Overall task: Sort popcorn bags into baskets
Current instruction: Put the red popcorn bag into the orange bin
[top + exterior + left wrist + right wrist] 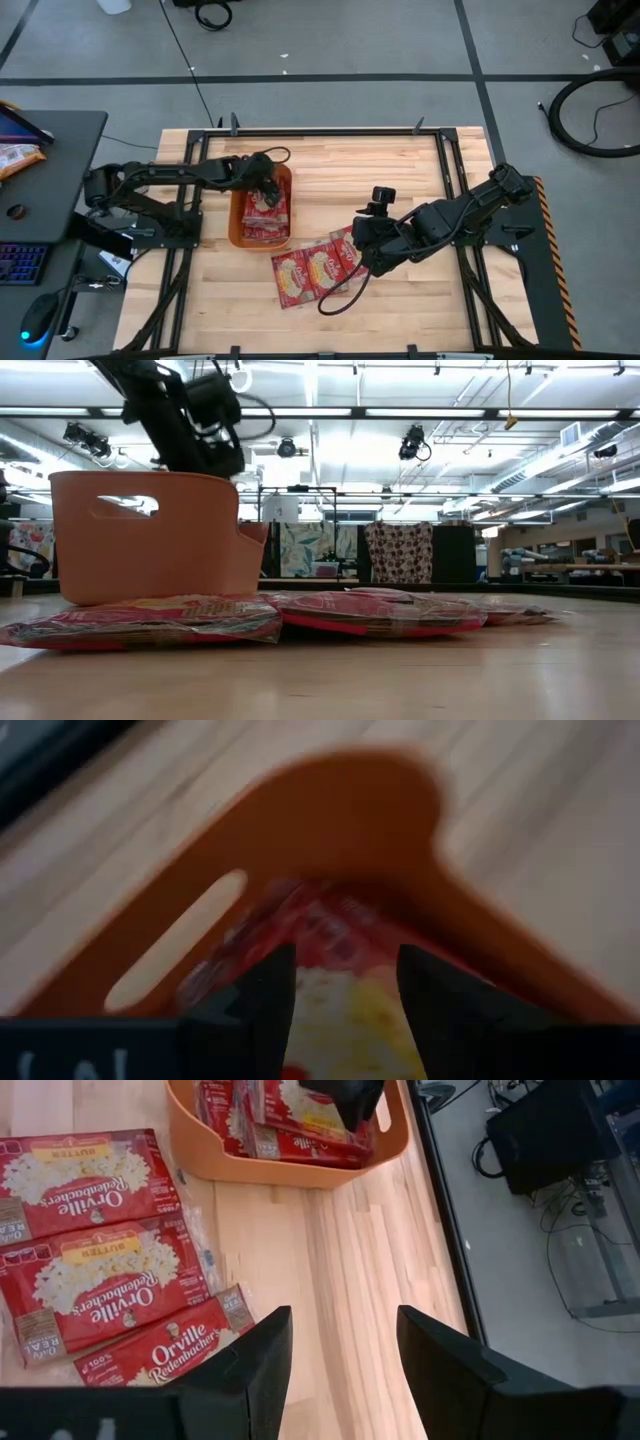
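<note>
Left gripper [268, 190] hangs inside the tub [235, 222], fingers [272, 990] part open with a bag just beyond them, nothing gripped. Several bags [263, 214] already lie stacked in the tub, long axes along its length. Right gripper [372, 256] hovers well up beside the loose bags [312, 269], jaws parted and empty. Three bags show there, overlapping flat on the table [400, 170] in a fan, long axes angled across the boards. These packets look light, thin and glossy, probably floppy and slick; a pinch on a raised overlapping edge seems likelier to hold than one on a flat face.
</note>
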`<state>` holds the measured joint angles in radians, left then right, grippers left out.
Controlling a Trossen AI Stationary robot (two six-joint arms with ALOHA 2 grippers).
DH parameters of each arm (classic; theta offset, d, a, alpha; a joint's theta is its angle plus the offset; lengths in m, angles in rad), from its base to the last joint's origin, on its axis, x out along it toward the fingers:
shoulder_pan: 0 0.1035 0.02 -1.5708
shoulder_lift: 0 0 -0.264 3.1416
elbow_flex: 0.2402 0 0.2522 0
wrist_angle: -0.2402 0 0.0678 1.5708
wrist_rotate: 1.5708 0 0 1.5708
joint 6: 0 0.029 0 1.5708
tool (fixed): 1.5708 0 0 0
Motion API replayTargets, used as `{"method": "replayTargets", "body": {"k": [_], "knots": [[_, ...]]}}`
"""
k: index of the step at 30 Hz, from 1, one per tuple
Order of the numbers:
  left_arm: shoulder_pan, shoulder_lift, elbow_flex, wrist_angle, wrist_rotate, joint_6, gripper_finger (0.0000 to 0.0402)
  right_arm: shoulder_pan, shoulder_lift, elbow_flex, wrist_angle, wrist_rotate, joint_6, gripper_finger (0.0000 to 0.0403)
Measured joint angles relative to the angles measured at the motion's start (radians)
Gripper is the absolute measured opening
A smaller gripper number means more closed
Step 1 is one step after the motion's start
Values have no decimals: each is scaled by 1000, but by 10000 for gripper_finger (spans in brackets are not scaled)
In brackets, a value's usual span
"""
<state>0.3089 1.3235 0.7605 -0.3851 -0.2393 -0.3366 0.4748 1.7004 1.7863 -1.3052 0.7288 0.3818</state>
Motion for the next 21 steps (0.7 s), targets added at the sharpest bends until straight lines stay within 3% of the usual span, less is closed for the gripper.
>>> {"method": "replayTargets", "body": {"k": [11,21], "knots": [[-212,-166,70,20,49,86,180,-8,0,-1,2,-33,28,186],[-550,-242,-5,98,-309,77,180,-8,-1,-150,103,-76,137,186]]}}
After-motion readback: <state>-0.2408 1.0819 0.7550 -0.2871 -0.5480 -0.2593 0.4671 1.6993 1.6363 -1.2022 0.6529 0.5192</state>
